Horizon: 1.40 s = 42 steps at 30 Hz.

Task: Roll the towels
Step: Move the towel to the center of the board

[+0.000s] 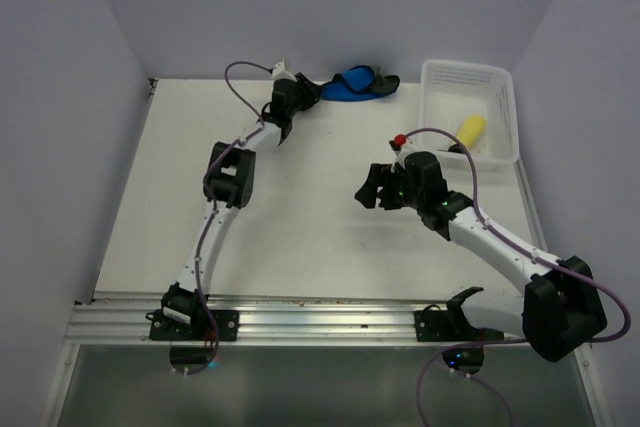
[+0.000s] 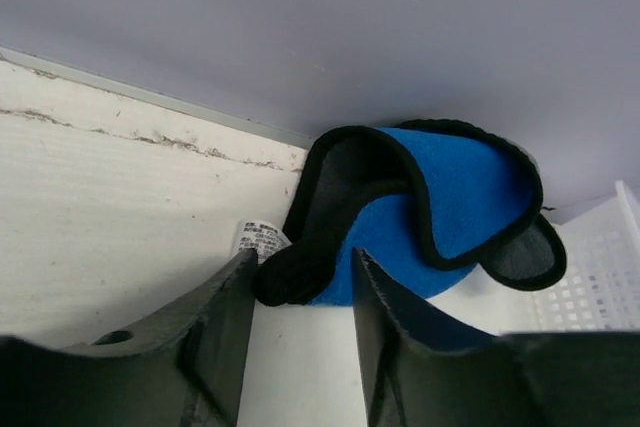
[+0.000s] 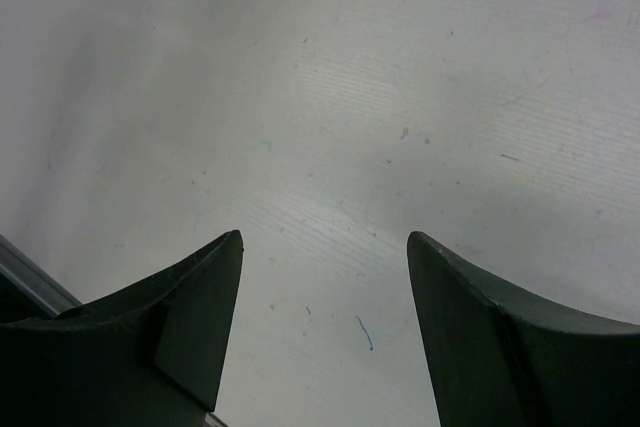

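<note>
Pretty clearly a robotics lab test cell, not anyone's home: a plain white tabletop (image 1: 330, 247) boxed in by bare pale walls (image 1: 330, 7). The left arm (image 1: 230, 175) and right arm (image 1: 500, 242) are bolted to an aluminium rail (image 1: 320, 319) at the near edge, with purple cables (image 1: 250, 63) looping off them.

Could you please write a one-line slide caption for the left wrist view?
Blue towel crumpled by the back wall, its dark-edged end between the fingers of the left tool.
</note>
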{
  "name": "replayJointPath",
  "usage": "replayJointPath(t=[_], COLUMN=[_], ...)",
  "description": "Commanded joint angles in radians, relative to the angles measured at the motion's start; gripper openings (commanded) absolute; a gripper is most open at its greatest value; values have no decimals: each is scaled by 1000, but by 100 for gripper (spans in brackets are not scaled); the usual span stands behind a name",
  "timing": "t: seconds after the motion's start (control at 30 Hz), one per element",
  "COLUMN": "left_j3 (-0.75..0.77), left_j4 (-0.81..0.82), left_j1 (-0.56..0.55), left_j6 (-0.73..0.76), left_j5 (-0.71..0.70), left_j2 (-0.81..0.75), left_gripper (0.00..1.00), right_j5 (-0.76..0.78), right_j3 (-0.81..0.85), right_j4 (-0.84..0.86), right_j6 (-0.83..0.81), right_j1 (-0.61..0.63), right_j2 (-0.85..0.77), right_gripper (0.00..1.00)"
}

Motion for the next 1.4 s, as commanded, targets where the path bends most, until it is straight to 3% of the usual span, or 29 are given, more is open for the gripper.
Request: replayJointPath(t=[0.0,0.07,0.1,0.2,0.37,0.47,0.67,0.87,1.07,1.37], left_j3=[55,73,57,55,40,-72,-489,-1010,-1541,-2014], left_j4=[128,128,142,153,140,156,188,199,75,-192], left_j1=[5,-12,-17,-29,-28,-31,-58,-132,-224,-302], left_j6=[-2,65,82,104,136,157,256,266,199,47], left_j5=[15,2,-2,-21,-5,47,98,78,7,-24], left_j2=[31,23,10,-1,-29,-119,-459,-857,-1310,-1930], left_gripper=[44,37,21,0,0,0,0,0,0,0], right_j5=[0,-7,-12,-21,-20,-15,-3,37,48,30], right_j3=[13,13,13,17,28,37,95,140,108,34], right_j4=[10,9,4,0,-13,-23,-100,-201,-247,-313], right_j6=[-9,-10,-10,-13,-18,-26,-46,-59,-15,20], right_j1=[1,1,1,1,1,1,3,6,9,20], right_j2=[0,14,18,31,29,22,3,-44,-106,-178], right_gripper=[71,71,71,71,71,71,70,69,67,65])
